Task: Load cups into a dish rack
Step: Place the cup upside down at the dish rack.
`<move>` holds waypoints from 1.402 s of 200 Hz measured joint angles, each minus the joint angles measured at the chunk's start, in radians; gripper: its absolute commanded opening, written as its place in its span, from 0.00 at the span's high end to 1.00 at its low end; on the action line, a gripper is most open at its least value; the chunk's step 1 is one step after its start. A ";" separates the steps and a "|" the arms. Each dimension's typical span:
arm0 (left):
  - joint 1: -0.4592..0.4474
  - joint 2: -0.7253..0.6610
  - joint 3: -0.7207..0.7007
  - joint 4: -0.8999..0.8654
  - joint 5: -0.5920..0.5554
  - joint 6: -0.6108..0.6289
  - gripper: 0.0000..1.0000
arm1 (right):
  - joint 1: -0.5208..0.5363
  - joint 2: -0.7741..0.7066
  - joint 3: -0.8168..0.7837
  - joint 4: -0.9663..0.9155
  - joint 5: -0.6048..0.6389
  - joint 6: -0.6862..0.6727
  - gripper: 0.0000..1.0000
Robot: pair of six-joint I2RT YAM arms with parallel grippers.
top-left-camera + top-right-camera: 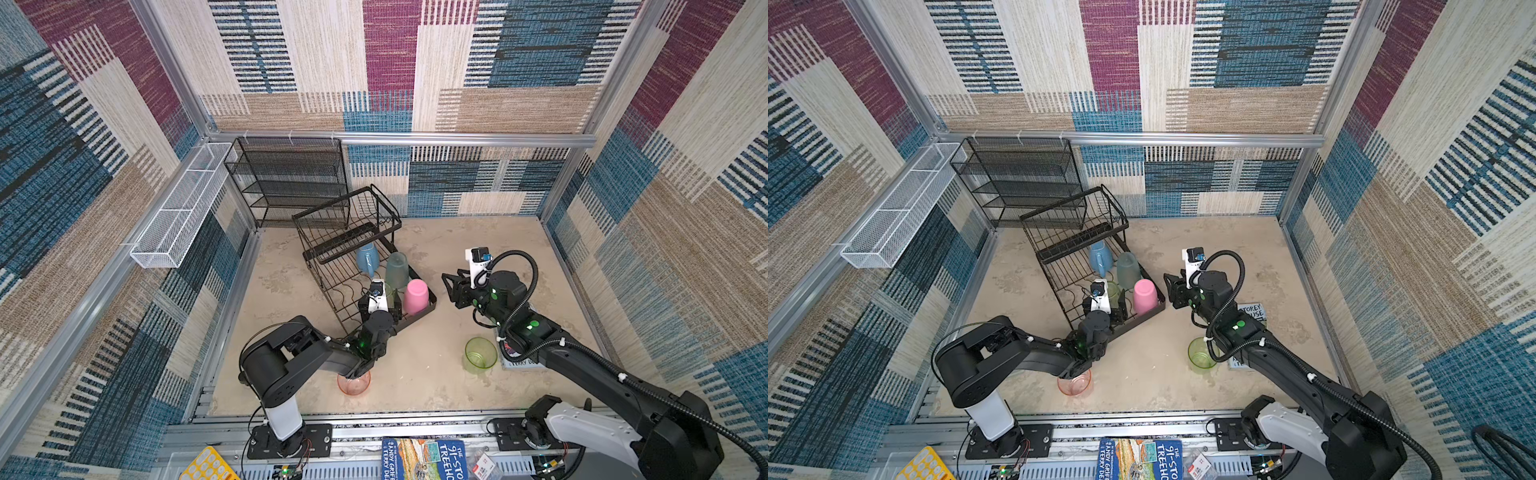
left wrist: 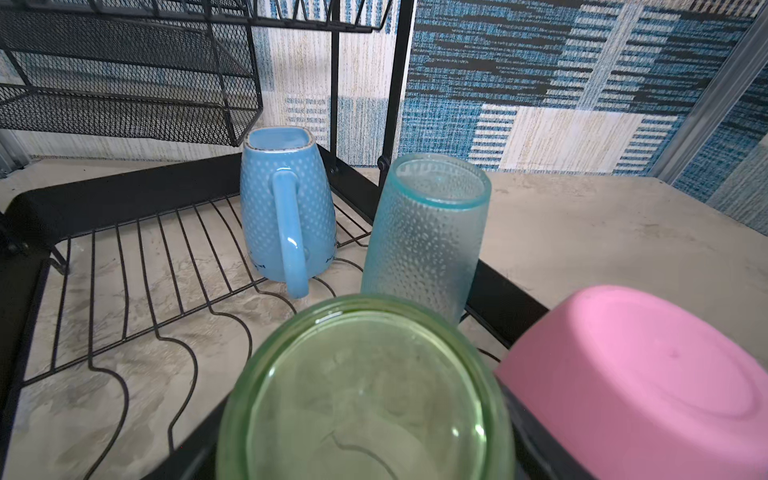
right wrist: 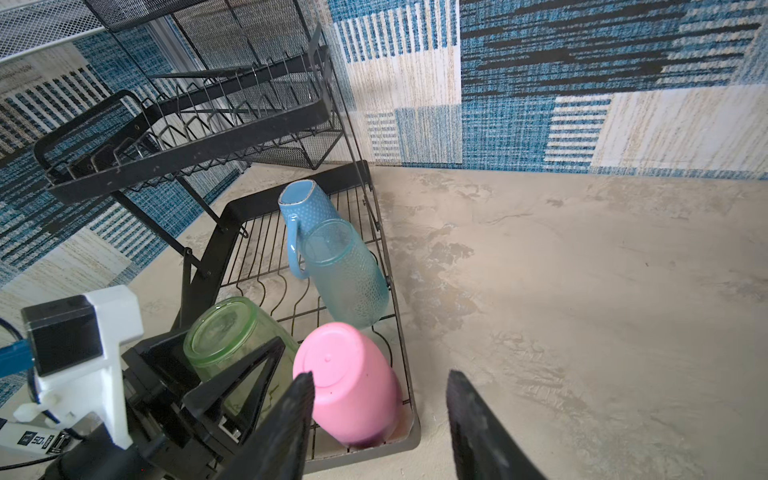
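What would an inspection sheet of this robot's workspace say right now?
Surface: beige mottled table.
Job's things: mug, teal cup, pink cup and green cup upside down in rack; second green cup and clear pink cup loose on table.
Clutter: book under right arm.
Grippers: left gripper around green cup, grip unclear; right gripper open, empty.
Cables: black hose loops over right arm.
Surroundings: carpet walls, black shelf, white trough.

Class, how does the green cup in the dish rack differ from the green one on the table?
The racked green cup stands base up; the table green cup stands mouth up. The racked one sits in the dish rack, flanked by the left gripper; the table one stands free. Both are translucent green.
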 measured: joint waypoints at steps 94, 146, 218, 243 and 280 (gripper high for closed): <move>0.000 0.080 0.003 0.085 -0.017 -0.011 0.50 | -0.006 0.000 -0.021 0.005 -0.004 0.004 0.46; 0.000 0.103 -0.003 0.134 -0.017 -0.018 0.41 | -0.007 -0.002 -0.023 0.005 -0.011 0.004 0.45; 0.000 0.094 -0.023 0.150 -0.014 -0.019 0.27 | -0.007 -0.010 -0.021 -0.016 -0.021 0.004 0.45; 0.000 0.094 -0.024 0.150 -0.014 -0.018 0.23 | -0.007 -0.016 -0.021 -0.024 -0.021 0.004 0.44; -0.002 0.098 -0.026 0.158 0.009 -0.018 0.18 | -0.007 -0.021 -0.015 -0.032 -0.021 0.008 0.44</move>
